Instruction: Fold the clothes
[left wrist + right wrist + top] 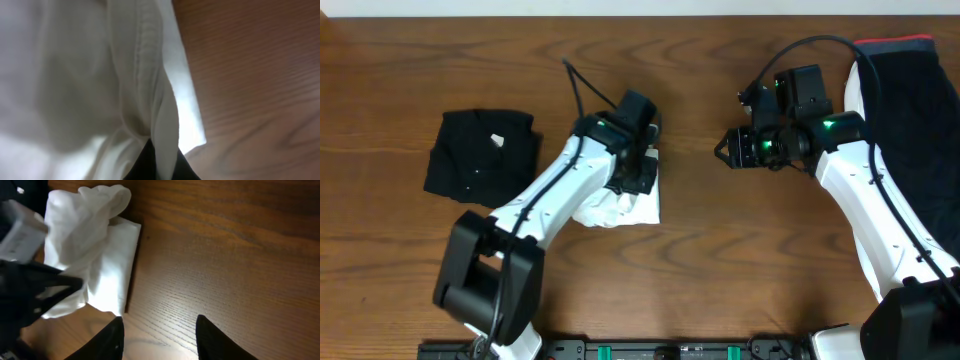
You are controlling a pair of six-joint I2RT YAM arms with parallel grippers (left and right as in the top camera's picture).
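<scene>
Left hand (638, 168) clamped on bunched white garment (620, 208), fabric pinched between dark fingertips (142, 169). Garment partly folded, lying mid-worktop (720, 270), directly beneath left hand. Right hand (724, 148) with jaws apart, empty, hovering over bare wood right of garment. Black folded garment (480, 152) at left, well apart. Dark garment with red edge (920, 120) at far right.

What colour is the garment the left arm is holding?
The garment is white, clearest in the left wrist view.
</scene>
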